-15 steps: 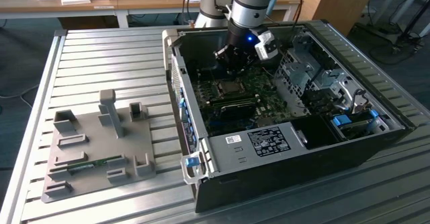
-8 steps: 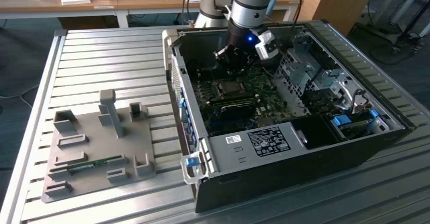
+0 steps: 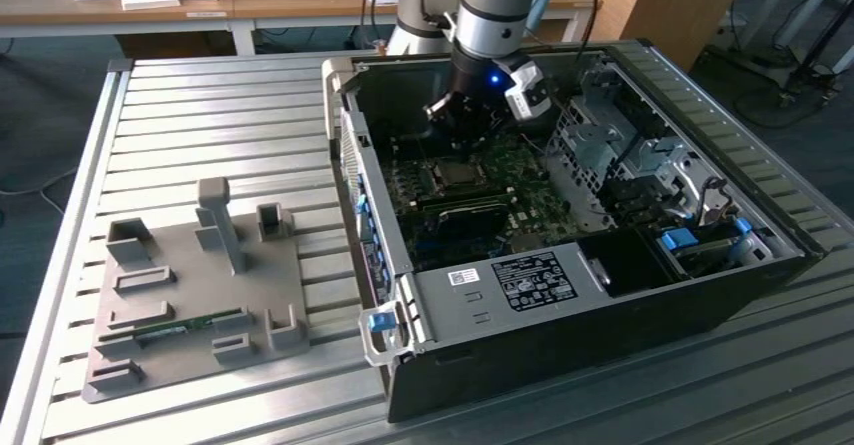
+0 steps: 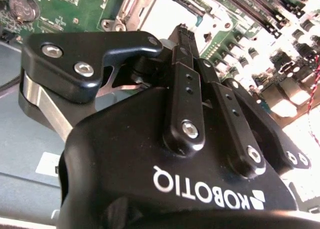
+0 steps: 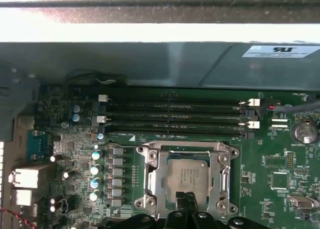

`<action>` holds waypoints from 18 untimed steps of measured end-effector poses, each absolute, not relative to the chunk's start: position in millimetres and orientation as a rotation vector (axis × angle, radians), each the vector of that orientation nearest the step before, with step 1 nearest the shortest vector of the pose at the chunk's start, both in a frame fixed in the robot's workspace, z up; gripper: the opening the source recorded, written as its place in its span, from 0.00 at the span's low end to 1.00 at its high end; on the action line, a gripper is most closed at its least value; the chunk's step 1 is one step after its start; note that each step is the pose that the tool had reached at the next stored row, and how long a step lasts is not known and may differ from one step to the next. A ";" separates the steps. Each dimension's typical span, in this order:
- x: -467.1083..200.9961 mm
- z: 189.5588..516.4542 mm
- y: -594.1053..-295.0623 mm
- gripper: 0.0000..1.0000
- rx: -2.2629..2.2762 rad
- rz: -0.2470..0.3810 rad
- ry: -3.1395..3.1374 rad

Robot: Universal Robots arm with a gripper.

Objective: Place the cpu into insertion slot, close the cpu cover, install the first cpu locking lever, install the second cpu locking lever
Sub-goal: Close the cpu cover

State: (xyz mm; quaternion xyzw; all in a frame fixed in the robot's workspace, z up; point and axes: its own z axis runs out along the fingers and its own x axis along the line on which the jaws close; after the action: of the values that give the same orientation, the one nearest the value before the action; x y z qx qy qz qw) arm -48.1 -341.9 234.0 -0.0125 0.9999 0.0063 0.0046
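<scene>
The cpu (image 5: 186,176), a pale silvery square, lies in the socket on the green motherboard. The cpu cover (image 5: 151,181), a silvery frame, lies flat around it. Thin metal levers run along the frame's two sides; whether they are latched I cannot tell. My gripper (image 5: 189,199) is shut, its black fingertips together over the near edge of the cpu, with nothing seen between them. In the exterior view the gripper (image 3: 463,130) hangs inside the open computer case just above the socket (image 3: 461,175). The second wrist view shows the gripper (image 4: 184,36) over the cpu (image 4: 165,11).
Memory slots (image 5: 175,109) lie beside the socket, with the case wall (image 5: 150,64) beyond them. A row of capacitors (image 5: 96,169) flanks the socket. A grey metal box with a white label (image 3: 534,280) and metal drive cages (image 3: 627,155) fill the case's other side. A grey fixture plate (image 3: 200,295) sits on the table.
</scene>
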 end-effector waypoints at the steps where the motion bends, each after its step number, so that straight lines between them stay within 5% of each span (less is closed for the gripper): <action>1: -49.2 233.4 -341.9 0.11 -0.039 0.020 3.132; 18: -62.7 223.8 -341.9 0.11 -0.039 0.020 3.132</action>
State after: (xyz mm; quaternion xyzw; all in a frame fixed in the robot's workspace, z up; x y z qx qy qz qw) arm -62.7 -341.9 223.8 -0.0123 0.9999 0.0063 0.0045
